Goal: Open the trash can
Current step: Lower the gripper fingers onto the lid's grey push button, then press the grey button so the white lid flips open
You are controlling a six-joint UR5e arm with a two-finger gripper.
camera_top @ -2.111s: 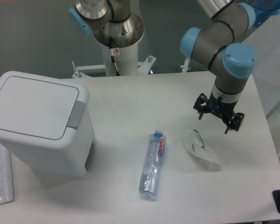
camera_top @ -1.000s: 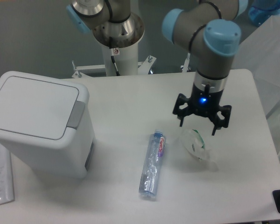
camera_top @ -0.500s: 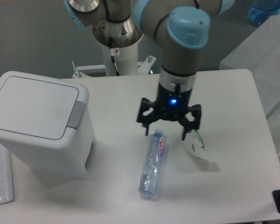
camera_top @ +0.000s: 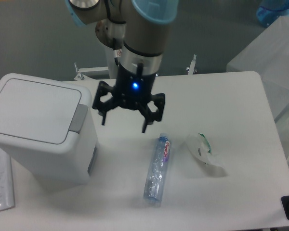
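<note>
The trash can (camera_top: pixel 38 130) is a big boxy white bin at the table's left, its flat lid (camera_top: pixel 36 109) down and a grey latch tab (camera_top: pixel 78 118) on its right edge. My gripper (camera_top: pixel 124 126) hangs above the table just right of the tab, apart from the bin. Its black fingers are spread wide, so it is open with nothing between them. A blue light glows on the wrist.
A crushed clear plastic bottle (camera_top: pixel 158 168) lies right of the bin, below the gripper. A crumpled clear wrapper (camera_top: pixel 204 151) lies further right. A plastic bag (camera_top: pixel 0 178) rests at the front left. My own arm's base (camera_top: pixel 120 43) stands behind the table.
The arm has swept left across the table, from above the wrapper, past the bottle, to beside the bin's latch. The gripper stayed open. Nothing on the table moved.
</note>
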